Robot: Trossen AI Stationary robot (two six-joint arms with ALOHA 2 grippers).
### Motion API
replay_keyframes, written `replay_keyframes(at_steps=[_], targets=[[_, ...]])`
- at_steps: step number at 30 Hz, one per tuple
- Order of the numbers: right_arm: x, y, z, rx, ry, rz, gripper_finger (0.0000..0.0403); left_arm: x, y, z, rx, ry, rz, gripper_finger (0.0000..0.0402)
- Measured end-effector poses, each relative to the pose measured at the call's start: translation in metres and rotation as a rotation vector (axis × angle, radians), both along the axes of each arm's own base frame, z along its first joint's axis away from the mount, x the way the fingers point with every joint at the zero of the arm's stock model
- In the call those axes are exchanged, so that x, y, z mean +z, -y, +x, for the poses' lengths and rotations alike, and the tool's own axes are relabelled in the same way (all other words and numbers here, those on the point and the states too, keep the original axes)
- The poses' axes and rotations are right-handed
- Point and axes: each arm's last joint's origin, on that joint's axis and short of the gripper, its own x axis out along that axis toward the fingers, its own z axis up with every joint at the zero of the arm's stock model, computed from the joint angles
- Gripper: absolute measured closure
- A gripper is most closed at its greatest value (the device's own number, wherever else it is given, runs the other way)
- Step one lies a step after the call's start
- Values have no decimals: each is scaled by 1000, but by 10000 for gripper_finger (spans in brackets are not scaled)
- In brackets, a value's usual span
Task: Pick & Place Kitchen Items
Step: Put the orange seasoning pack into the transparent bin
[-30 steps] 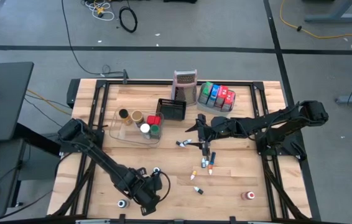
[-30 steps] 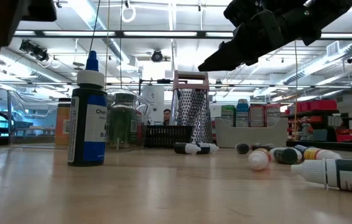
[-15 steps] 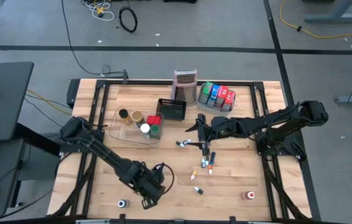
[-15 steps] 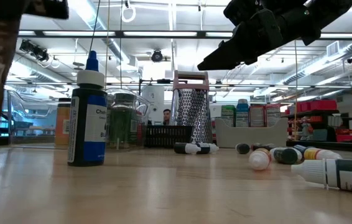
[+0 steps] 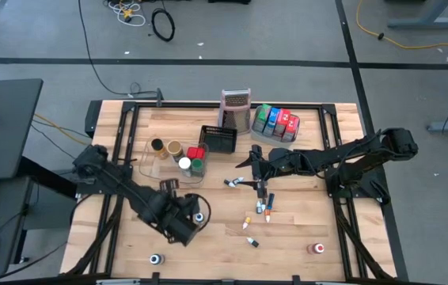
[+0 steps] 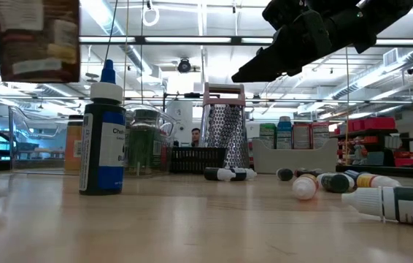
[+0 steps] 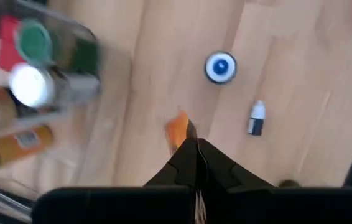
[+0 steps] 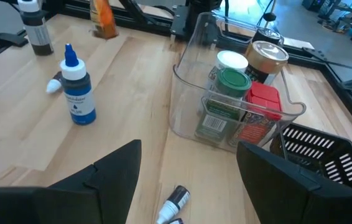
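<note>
Left gripper (image 7: 191, 142) — fingers pressed together, pinching a brown packet (image 6: 35, 40) lifted off the table (image 6: 192, 226); blue-capped bottle (image 7: 219, 66) stands just beyond it. Right gripper (image 8: 188, 149) — spread, hanging above scattered small bottles (image 5: 262, 207).

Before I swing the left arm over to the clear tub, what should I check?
1. Left claw shut on the brown packet: ok.
2. Packet up off the table: ok.
3. Free room in the clear tub: ok, part of its floor looks bare.
4. Blue-capped bottle standing upright close to the left arm: not ok, steer around it.
5. Right claw open and apart from the tub: ok.
</note>
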Motion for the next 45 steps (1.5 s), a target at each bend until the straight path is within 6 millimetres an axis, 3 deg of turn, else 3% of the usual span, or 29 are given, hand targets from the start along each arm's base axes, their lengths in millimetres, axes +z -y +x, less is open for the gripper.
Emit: replay_keyframes(at_steps=[13, 18, 23, 30, 37, 40, 45], targets=[[0, 0, 0, -17, 0, 37, 128, -10, -71, 18, -132, -140, 170, 397], [1, 0, 0, -14, 4, 31, 128, 3, -95, 12, -137, -118, 194, 398], [1, 0, 0, -14, 5, 31, 128, 8, -121, -8, -98, -126, 194, 398], [1, 0, 0, -8, 7, 16, 128, -30, -155, -44, 75, -221, 269, 394], [1, 0, 0, -12, 7, 26, 128, -75, -173, -51, 129, -258, 246, 388], [1, 0, 0, -14, 7, 29, 128, -85, -175, -53, 120, -282, 275, 385], [1, 0, 0, -13, 7, 27, 128, -87, -176, -55, 118, -296, 298, 363]])
